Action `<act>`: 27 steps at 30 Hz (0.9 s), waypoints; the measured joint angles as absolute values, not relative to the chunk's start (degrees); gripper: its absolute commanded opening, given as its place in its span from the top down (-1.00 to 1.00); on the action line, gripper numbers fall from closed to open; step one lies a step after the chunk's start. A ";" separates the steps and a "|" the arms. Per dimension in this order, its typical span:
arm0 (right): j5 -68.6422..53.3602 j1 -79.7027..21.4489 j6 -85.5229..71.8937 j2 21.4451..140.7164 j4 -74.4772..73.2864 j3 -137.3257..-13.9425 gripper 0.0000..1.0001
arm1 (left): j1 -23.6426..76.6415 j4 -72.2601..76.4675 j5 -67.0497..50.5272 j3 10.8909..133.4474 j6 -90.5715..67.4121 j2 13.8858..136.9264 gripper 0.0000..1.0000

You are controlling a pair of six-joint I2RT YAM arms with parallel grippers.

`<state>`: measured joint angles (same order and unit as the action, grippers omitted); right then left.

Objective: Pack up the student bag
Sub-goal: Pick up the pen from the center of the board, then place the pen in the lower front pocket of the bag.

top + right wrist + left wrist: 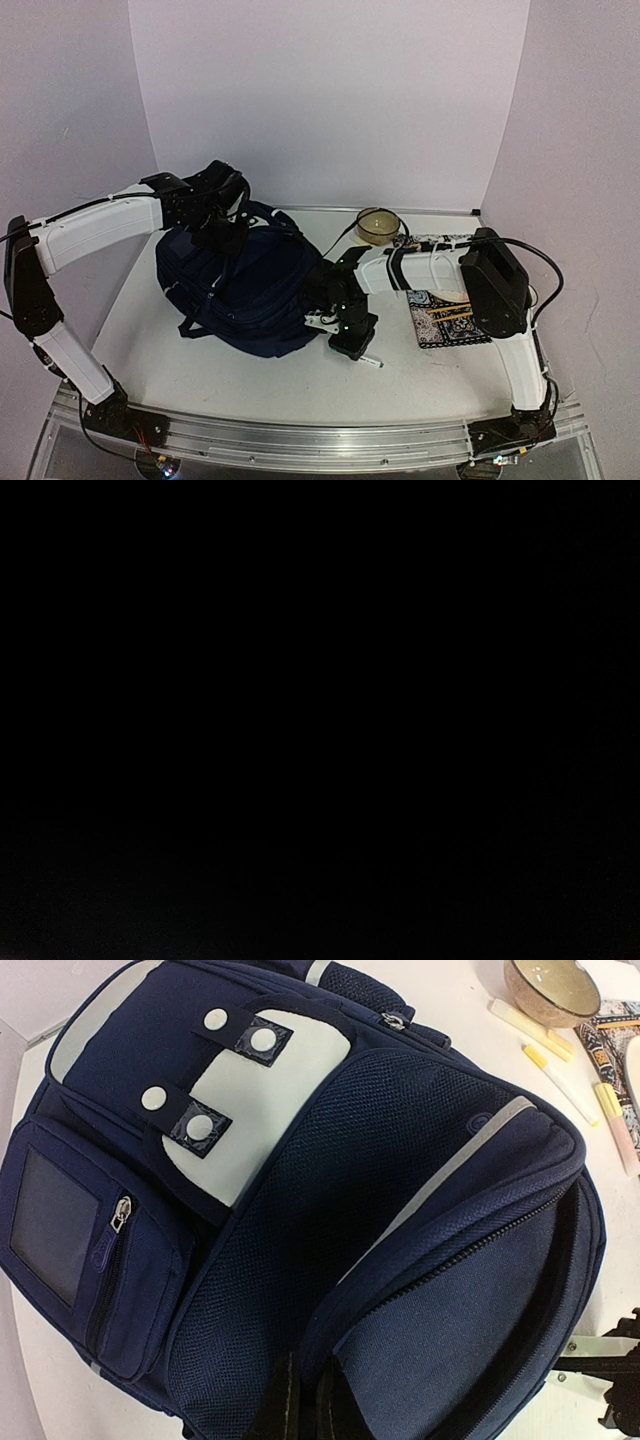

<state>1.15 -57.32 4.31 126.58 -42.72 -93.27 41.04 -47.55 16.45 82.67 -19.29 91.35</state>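
Left arm [100,225] stretches across to the far end of the student bag [250,290], which lies centre-left on the table [250,380]. Right arm [430,268] folded, wrist dropped at the bag's right edge. Left wrist view shows the main compartment gaping; right wrist view all black. Left gripper [222,238] clenched on the bag's rim. Right gripper [352,340]: cannot tell its grip.

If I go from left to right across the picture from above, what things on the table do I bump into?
Navy student bag → small bowl → patterned cloth mat with yellow sticks lying on it.
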 measured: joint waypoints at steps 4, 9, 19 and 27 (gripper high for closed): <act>1.11 -57.37 3.74 126.31 -42.85 -93.15 1.00 | 41.04 -47.52 16.03 82.67 -19.31 91.35 1.00; 0.33 -57.47 2.31 123.79 -42.23 -90.15 1.00 | 41.01 -47.51 15.56 82.67 -19.33 91.35 1.00; -5.83 -55.82 -5.48 114.02 -41.84 -83.61 1.00 | 40.70 -47.40 14.09 82.82 -19.91 92.70 1.00; -14.99 -52.67 -16.36 105.30 -35.32 -82.67 1.00 | 40.46 -46.44 7.59 83.03 -21.25 94.17 1.00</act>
